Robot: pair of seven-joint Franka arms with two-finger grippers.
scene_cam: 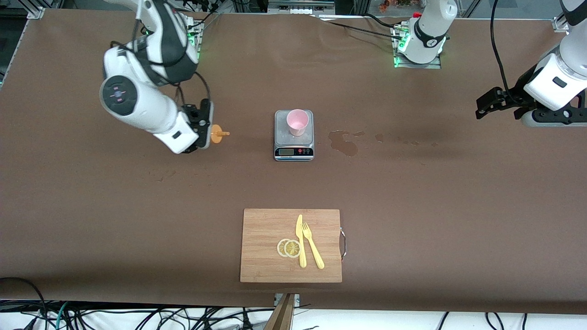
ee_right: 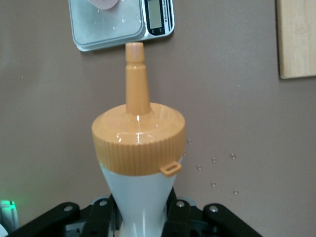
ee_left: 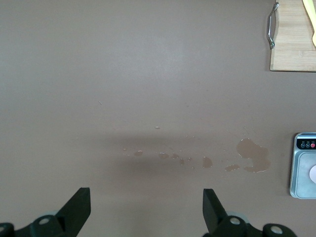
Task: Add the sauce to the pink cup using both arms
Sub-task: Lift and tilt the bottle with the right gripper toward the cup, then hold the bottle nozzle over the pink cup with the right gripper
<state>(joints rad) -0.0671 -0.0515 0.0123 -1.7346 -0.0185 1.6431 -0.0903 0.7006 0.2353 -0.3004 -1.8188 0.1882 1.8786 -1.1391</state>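
Board (scene_cam: 270,247) sits low; right end effector (scene_cam: 204,130) pinching sauce (scene_cam: 218,134) should tip nozzle squarely over cup (scene_cam: 297,122); left end effector (scene_cam: 486,104) waits spread.

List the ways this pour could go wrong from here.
1. The right gripper holds the sauce bottle on its side, nozzle toward the scale; it could drip before it is over the pink cup.
2. The cup stands loose on the scale, and the left gripper hangs open over the table's left-arm end; a nudge from the nozzle might tip the cup.
3. A spill already lies beside the scale.
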